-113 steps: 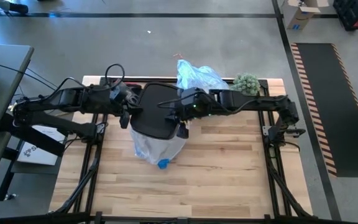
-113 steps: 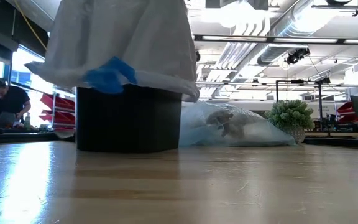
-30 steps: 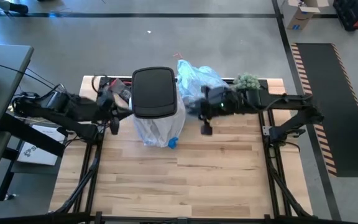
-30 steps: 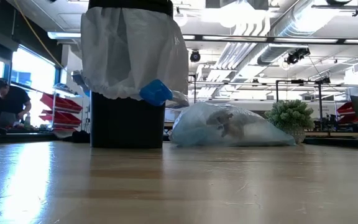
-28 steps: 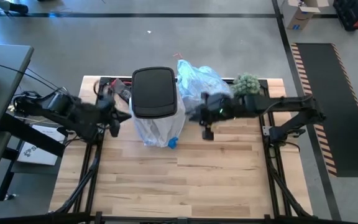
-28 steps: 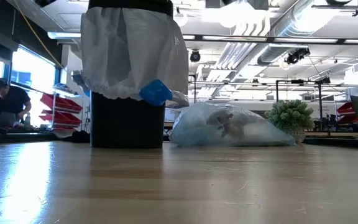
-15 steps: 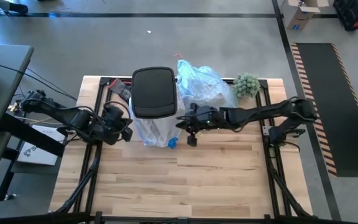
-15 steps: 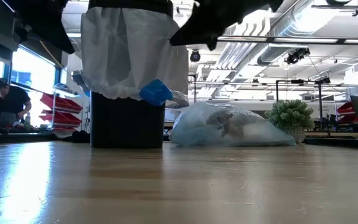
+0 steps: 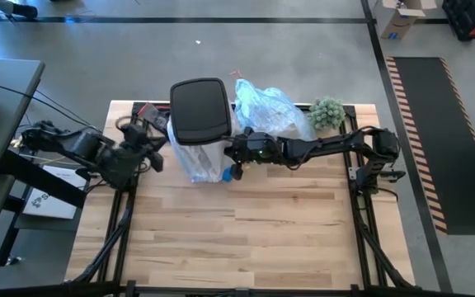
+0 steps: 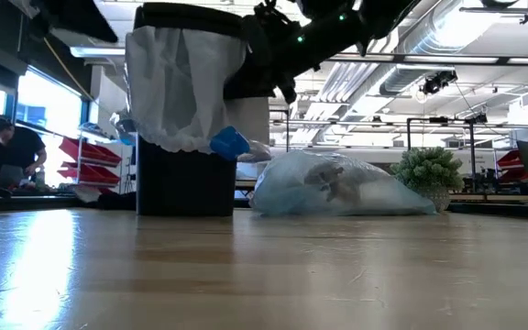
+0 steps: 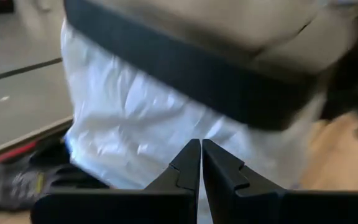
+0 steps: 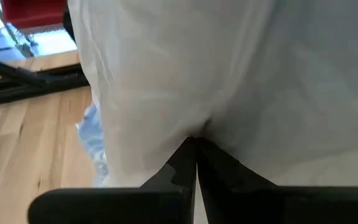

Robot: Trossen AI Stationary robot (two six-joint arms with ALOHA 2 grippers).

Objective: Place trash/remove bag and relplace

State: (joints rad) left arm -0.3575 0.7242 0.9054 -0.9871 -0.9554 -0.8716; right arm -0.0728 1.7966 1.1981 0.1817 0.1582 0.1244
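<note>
Jaws together on both grippers, nothing clamped.

High view: left gripper at bin's 9 o'clock, right gripper at 3 o'clock; blue bag right of bin, tied.

Low view: white liner draped over bin.

Wrist views: right gripper's tips touching liner; film judged thin, slippery, tear-prone; pinch gathered fold near rim.

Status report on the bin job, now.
Left hand shut, beside the bin. Right hand shut, tips against the white liner. Blue bag tied off, to the right of the bin. Plant stands clear.

Light-blue bag crumpled, lying on table's far edge, brown trash inside
</note>
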